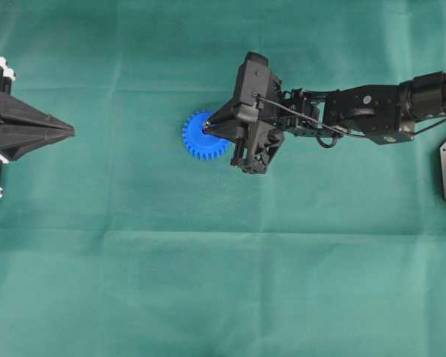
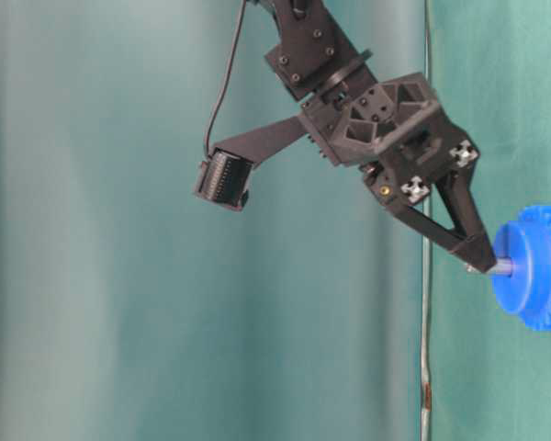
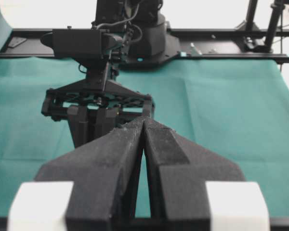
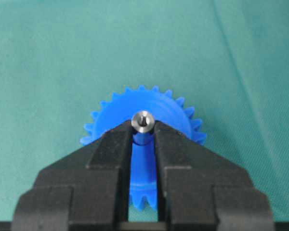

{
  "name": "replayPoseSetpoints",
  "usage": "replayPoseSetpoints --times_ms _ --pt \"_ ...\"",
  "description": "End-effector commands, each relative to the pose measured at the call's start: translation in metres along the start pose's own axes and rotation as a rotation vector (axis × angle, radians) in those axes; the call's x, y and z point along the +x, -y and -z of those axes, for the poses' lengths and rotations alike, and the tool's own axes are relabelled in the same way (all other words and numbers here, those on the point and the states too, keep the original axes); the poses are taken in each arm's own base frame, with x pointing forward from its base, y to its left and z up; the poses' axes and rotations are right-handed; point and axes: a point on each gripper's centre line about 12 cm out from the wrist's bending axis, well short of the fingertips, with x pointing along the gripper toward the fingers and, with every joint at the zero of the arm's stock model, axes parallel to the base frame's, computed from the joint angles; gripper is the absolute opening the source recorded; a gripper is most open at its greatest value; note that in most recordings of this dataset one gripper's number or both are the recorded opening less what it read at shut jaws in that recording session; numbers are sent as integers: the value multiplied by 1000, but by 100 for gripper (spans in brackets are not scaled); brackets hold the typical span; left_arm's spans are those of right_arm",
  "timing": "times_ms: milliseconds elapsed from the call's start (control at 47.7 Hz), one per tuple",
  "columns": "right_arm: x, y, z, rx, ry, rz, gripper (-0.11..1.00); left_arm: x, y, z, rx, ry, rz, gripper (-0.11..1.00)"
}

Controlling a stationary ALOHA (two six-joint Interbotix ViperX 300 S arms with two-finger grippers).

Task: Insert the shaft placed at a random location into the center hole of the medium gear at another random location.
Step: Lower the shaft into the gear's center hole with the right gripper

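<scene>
Right pincer (image 4: 143, 132) is clamped on the shaft (image 4: 143, 121), its two black fingertips (image 4: 116, 139) pressing the silver pin from either side with only the pin's round end face showing above them. Taking the medium gear (image 1: 201, 137) as the landmark: it lies flat on the green tabletop (image 1: 134, 260), and the pincer's tips sit directly over its middle, the rest of the arm stretching away from the gear toward the right edge of the overhead view. In the table-level view the pin's free end meets the gear's raised hub at its middle; the center hole itself is hidden by the pin and fingertips, so I cannot tell whether the pin has entered it or merely rests at its mouth. Left pincer (image 3: 143, 126) has its fingers together with nothing between them and is parked well away from the gear, pointing toward it.

My reading is that the insertion step is in hand. The next move calls for pressing the pin straight along its axis into the hub, keeping it square, then releasing.
</scene>
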Motion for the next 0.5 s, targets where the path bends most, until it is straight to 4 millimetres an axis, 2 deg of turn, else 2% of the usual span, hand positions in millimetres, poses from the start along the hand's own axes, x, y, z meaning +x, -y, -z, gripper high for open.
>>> replayPoseSetpoints --times_ms 0,482 --pt "-1 -1 -15 -2 49 -2 13 2 0 -4 1 9 -1 0" --pt "5 -1 -11 -3 37 -1 13 2 0 -4 3 3 -1 0"
